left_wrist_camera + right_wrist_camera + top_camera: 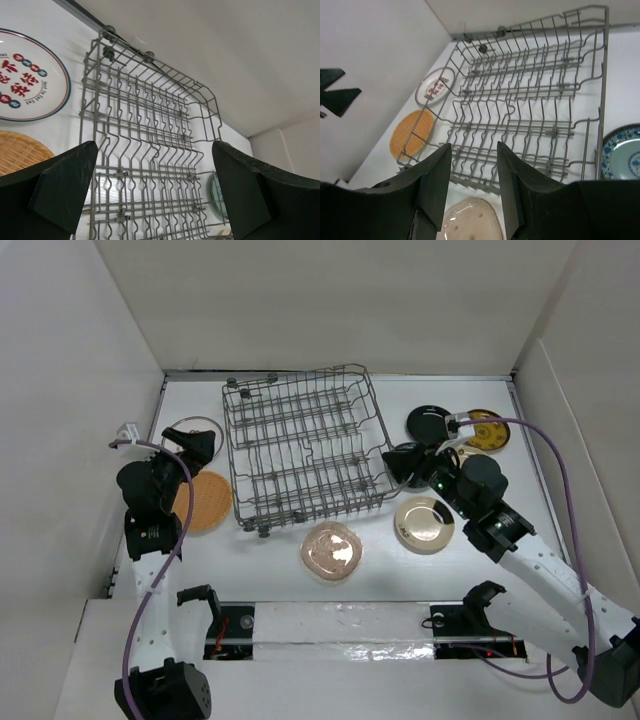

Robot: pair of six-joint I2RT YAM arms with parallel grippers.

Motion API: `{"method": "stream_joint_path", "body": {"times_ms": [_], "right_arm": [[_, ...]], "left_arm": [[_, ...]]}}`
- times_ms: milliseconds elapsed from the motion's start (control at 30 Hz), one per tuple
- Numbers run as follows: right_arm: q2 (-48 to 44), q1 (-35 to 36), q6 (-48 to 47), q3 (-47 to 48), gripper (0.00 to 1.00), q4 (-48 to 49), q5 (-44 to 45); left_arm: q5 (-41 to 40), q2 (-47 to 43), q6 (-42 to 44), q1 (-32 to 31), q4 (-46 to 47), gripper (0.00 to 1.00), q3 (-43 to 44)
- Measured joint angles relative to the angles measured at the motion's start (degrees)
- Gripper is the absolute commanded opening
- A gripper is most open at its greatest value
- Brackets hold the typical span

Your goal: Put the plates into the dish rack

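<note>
The rack (300,445): a grey wire basket mid-table (265,560), with rows of upright wavy tines and small feet; no plate in it yet.
The plates: all lie flat around the rack. The white plate (25,75) with red characters and the orange plate (205,502) are to its left. The copper plate (331,550) and cream plate (424,524) are on the near side. The teal plate (622,152), black plate (428,423) and yellow plate (487,430) are to its right.
The left gripper (152,150): over the white plate, fingers spread wide, nothing between them.
The right gripper (474,147): by the rack's right side, close to the teal plate, fingers parted by a narrow gap, empty.
Step in hand: I'd say it's the first pick-up, as nothing is loaded.
Doing it well: a flat plate gives little to grab, so come down tilted at the rim, one finger under the lip and one on top, and pinch firmly. Then turn the plate on edge, line it up with a tine row, and lower it into a slot. Let go only once it leans on wire.
Materials: the rack's wire looks thin, stiff and open. The black and cream plates are glossy and look likely to slip. The orange one has a woven look and may grip better.
Shapes: every plate is round and shallow with a low rim.
</note>
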Motion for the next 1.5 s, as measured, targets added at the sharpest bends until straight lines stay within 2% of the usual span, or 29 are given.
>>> {"method": "stream_joint_path", "body": {"times_ms": [100,300,333,367,400,600,633,700,733,767,833,900,1033,1233,1500], "right_arm": [[1.18,1.42,-0.24,-0.07,0.42,-1.01,0.17],[1.44,3.54,-0.87,-0.07,0.12,-0.68,0.37],[1.6,3.74,-1.07,-0.07,0.0,-0.68,0.35],[1.73,4.04,-1.22,-0.07,0.0,-0.7,0.35],[1.88,4.42,-1.03,-0.07,0.0,-0.72,0.37],[1.33,5.77,-1.49,-0.07,0.01,-0.96,0.5],[1.01,5.9,-1.55,-0.07,0.04,-1.18,0.79],[0.22,6.03,-1.7,-0.07,0.08,-1.55,1.29],[-0.11,6.1,-1.75,-0.07,0.13,-1.53,1.42],[-0.35,6.14,-1.77,-0.04,0.16,-1.51,1.44],[-0.44,6.19,-1.92,-0.04,0.2,-1.51,1.4],[-0.17,6.19,-1.92,-0.07,0.21,-1.51,1.36],[0.28,6.21,-1.92,-0.07,0.22,-1.57,1.14],[-0.26,6.38,-1.95,-0.07,0.25,-1.62,1.2],[-1.46,6.6,-2.19,-0.07,0.27,-1.55,1.51]], "left_arm": [[-2.73,1.33,0.55,0.0,0.79,0.99,-0.2],[-6.05,5.88,0.55,0.0,3.5,0.99,-0.68],[-6.6,6.73,0.81,0.0,3.52,0.66,-0.61],[-7.39,7.65,0.92,0.0,3.5,0.26,-0.55],[-8.13,8.76,1.27,0.0,3.23,0.0,-0.35],[-11.82,18.34,3.67,1.44,0.09,0.0,4.59],[-12.55,19.98,4.13,1.66,-0.59,0.13,5.64],[-14.62,23.21,5.55,1.77,-1.92,0.31,7.8],[-15.67,24.63,6.19,1.92,-2.47,0.48,8.76],[-16.92,25.99,6.84,1.99,-2.97,0.55,9.62],[-19.17,28.81,7.93,2.47,-3.85,0.61,11.3],[-21.27,32.5,9.25,3.13,-5.18,0.61,13.55],[-24.09,41.64,11.54,4.68,-6.91,0.55,18.43],[-24.22,50.77,12.11,7.91,-8.81,0.5,20.33],[-19.15,60.11,10.03,9.38,-6.56,0.49,22.47]]}}
